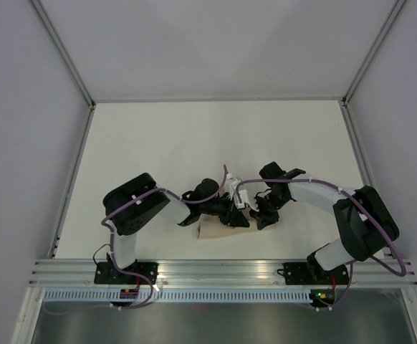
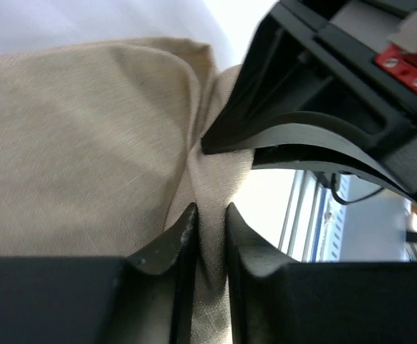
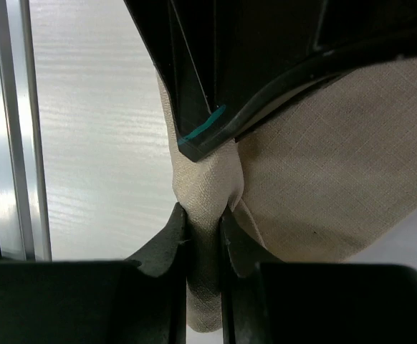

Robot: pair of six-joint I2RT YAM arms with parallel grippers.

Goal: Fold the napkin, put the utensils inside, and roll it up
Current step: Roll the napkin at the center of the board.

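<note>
One napkin [image 2: 79, 143] is lying bunched on the white worktop [image 1: 194, 136], near its front edge and between the two arms, and both arms are gripping it at once. The left tool [image 2: 210, 222] is clenching on a raised ridge of the tan cloth. Its two dark fingers [image 2: 167, 247] are pressing the fold from either side, with nothing but fabric between them. The right tool [image 3: 203, 222] is grasping the same napkin in the same way, its two fingers [image 3: 162, 244] squeezing a narrow upright pleat.

The two tools are meeting tip to tip over the cloth, so each wrist view is showing the other tool's black body just above its own pinch, right against the fabric. Beside the left tool's grip, the rest of the cloth is spreading out broad and lightly creased.

From above, a long tan strip is showing, below both tools, part of the remainder being covered by the two grippers. Two purple cables [image 1: 316, 185] are looping along the arms, one on each. Both bases are sitting on the aluminium rail [image 1: 223, 271].
</note>
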